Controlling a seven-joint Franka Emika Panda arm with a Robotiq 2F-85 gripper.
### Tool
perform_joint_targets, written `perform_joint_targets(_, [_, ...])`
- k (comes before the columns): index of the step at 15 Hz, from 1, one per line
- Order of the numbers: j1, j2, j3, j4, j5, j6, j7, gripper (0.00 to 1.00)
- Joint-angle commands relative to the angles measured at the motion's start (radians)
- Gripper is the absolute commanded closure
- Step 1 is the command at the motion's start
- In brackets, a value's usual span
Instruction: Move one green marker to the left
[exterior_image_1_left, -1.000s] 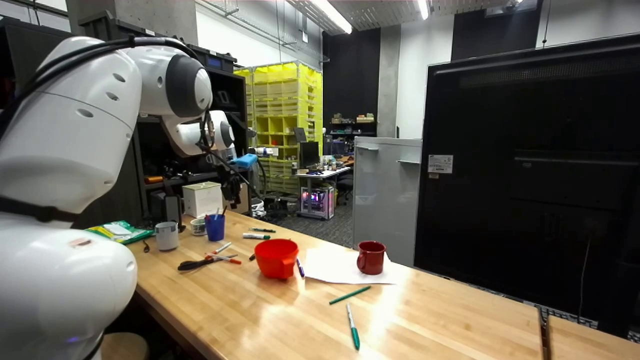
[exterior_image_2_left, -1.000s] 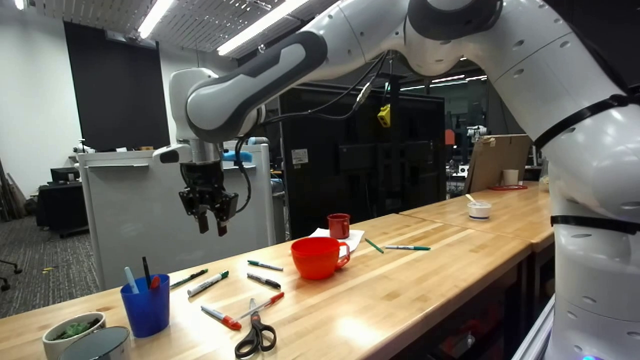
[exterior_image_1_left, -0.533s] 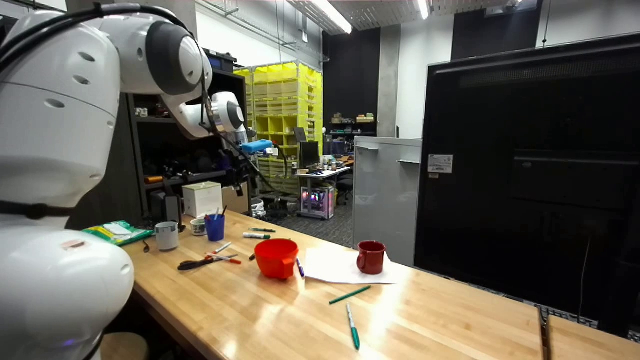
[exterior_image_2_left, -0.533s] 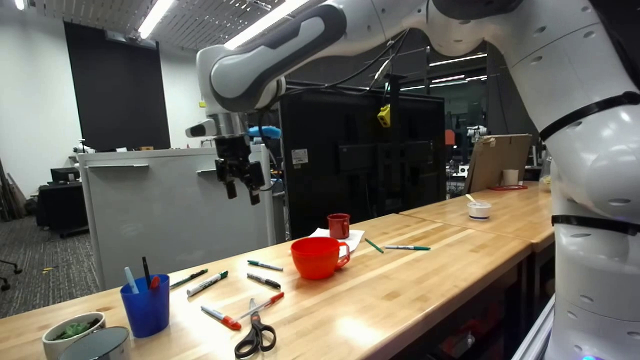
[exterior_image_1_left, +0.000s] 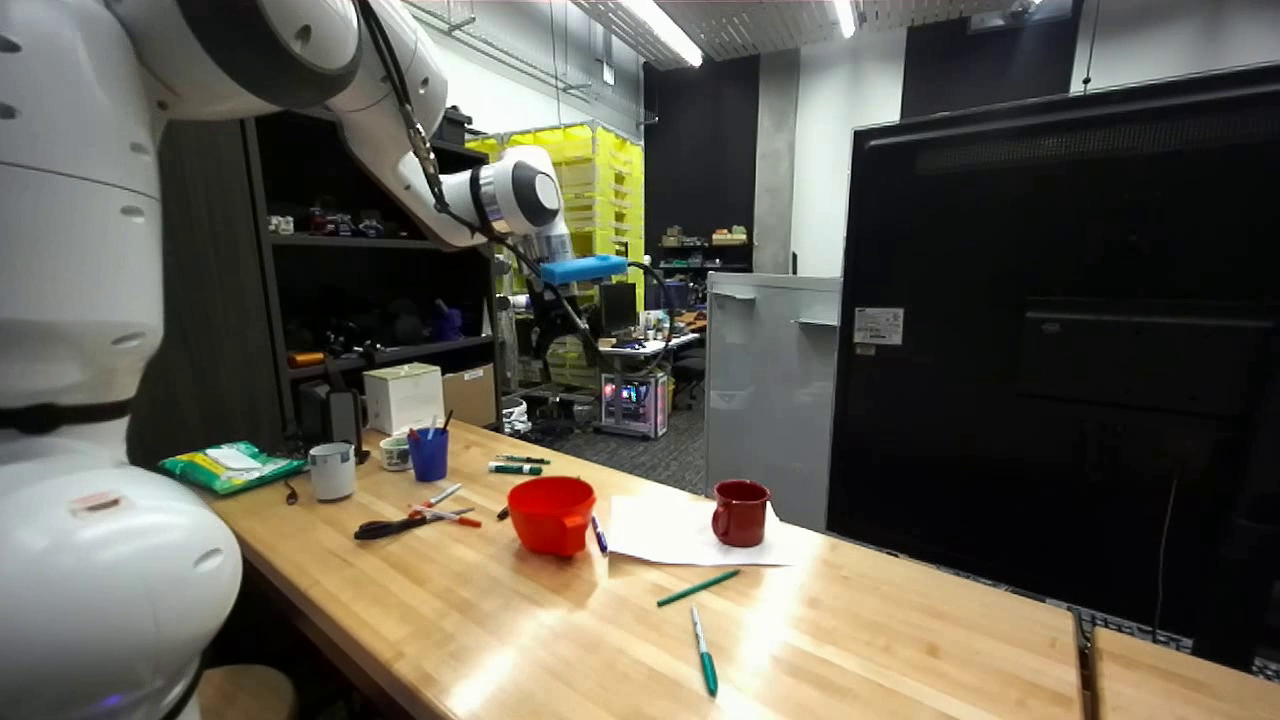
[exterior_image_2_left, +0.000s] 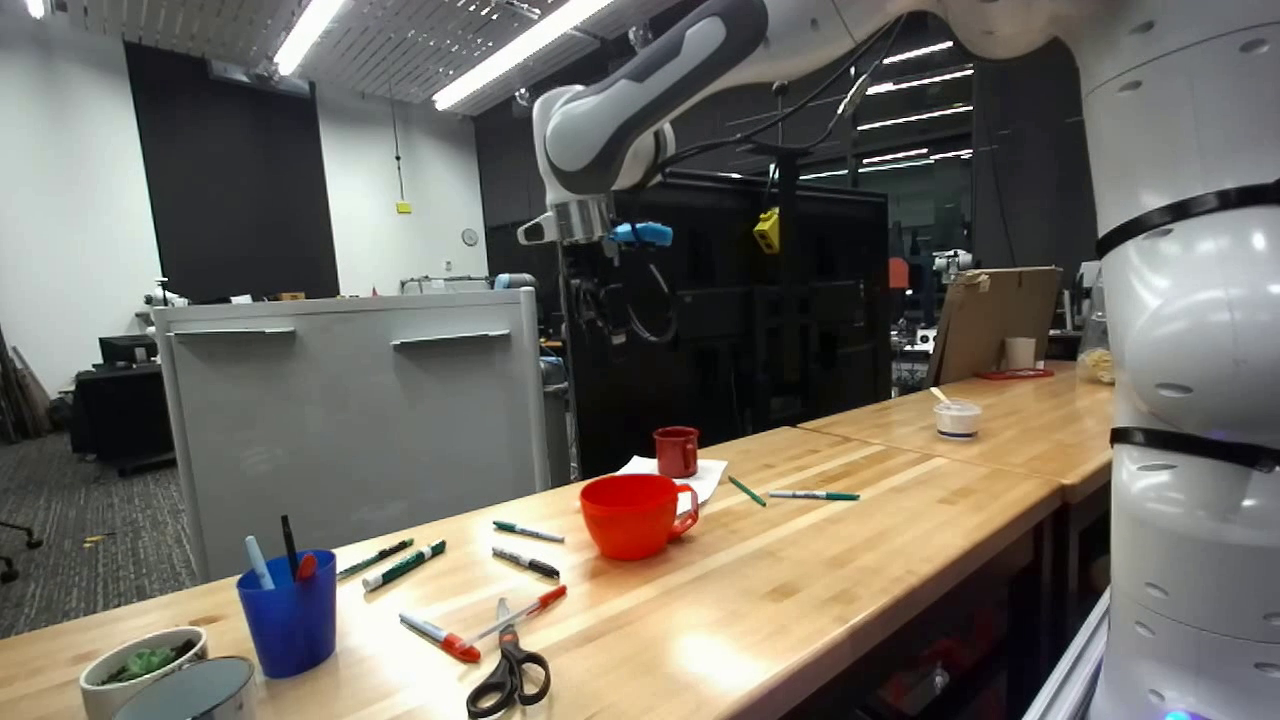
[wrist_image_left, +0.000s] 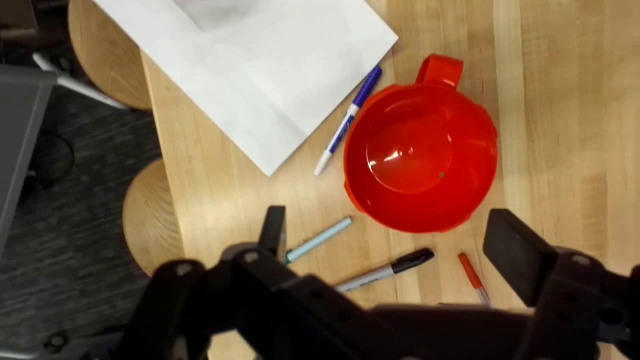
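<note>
Wrist view, red bowl (wrist_image_left: 421, 165), white paper (wrist_image_left: 265, 70), purple marker (wrist_image_left: 347, 120) between them

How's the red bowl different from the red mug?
The red bowl is a bright red, while the mug is a deeper, darker red. The bowl is wider, and the mug is narrower. The bowl stands right on the wooden table, but the mug stands on the white paper. What's the same: both are red, both stand upright, and each has a handle.
</note>
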Motion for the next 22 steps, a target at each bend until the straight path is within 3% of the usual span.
perform_joint_targets(1, [-0.022,-0.051,-0.028,-0.046,0.025,-0.001,0.145,0.00])
perform_joint_targets(2, [-0.018,-0.018,-0.022,-0.014,0.003,-0.003,0.071,0.00])
perform_joint_targets(10, [-0.018,-0.011,-0.022,-0.015,0.003,-0.002,0.074,0.00])
perform_joint_targets(14, [-0.025,0.001,-0.011,-0.013,0.157,-0.030,-0.040,0.00])
perform_joint_targets(17, [-0.017,0.002,-0.014,-0.042,0.233,0.027,0.087,0.00])
perform_joint_targets(22, [-0.005,0.010,-0.019,-0.114,0.173,0.276,0.375,0.00])
